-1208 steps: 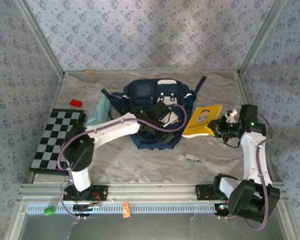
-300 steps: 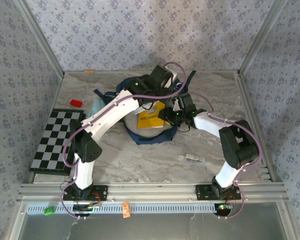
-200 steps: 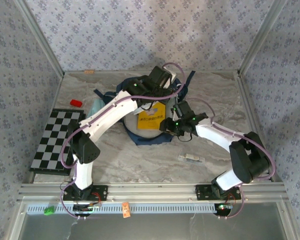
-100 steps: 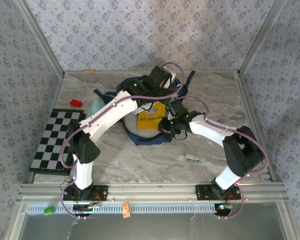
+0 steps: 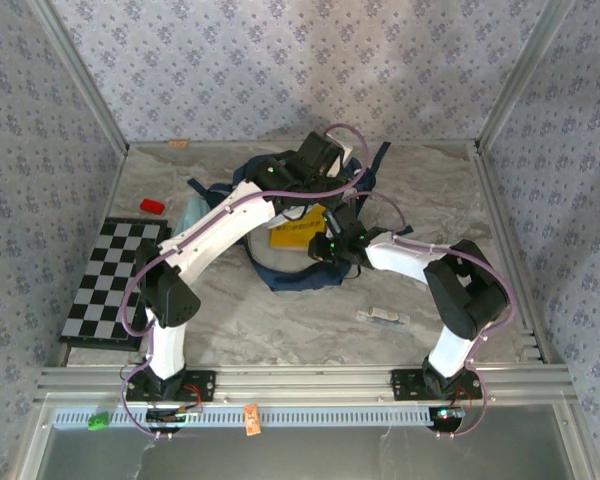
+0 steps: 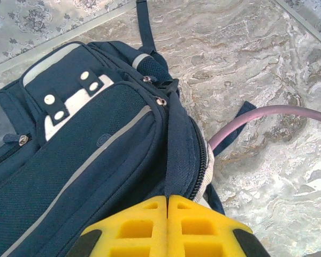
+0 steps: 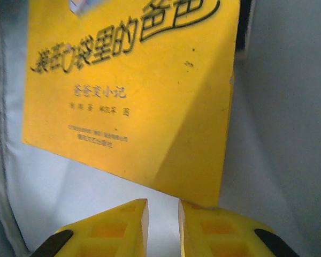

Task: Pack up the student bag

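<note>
The student bag [image 5: 280,278] lies mid-table, navy blue with white patches, its mouth held open. My left gripper [image 6: 167,199] is shut on a dark strap at the edge of the student bag [image 6: 96,134], just beside the zip, and lifts that side. A yellow book [image 5: 295,228] with dark printed characters lies inside on the pale lining. In the right wrist view the yellow book [image 7: 134,91] is just ahead of my right gripper [image 7: 163,206]. Its jaws stand a narrow gap apart with only the lining between them, and the right fingertip [image 7: 203,211] is at the book's lower corner.
A black-and-white chequered board [image 5: 115,280] lies at the left edge. A small red object [image 5: 153,206] and a pale teal pouch [image 5: 192,215] sit left of the bag. A small clear packet [image 5: 384,317] lies in front on the right. Patterned walls close in three sides.
My right gripper has slid left into the bag's mouth behind the yellow book, and its jaws have narrowed. The book sits a little further in. The left gripper has kept its hold.
</note>
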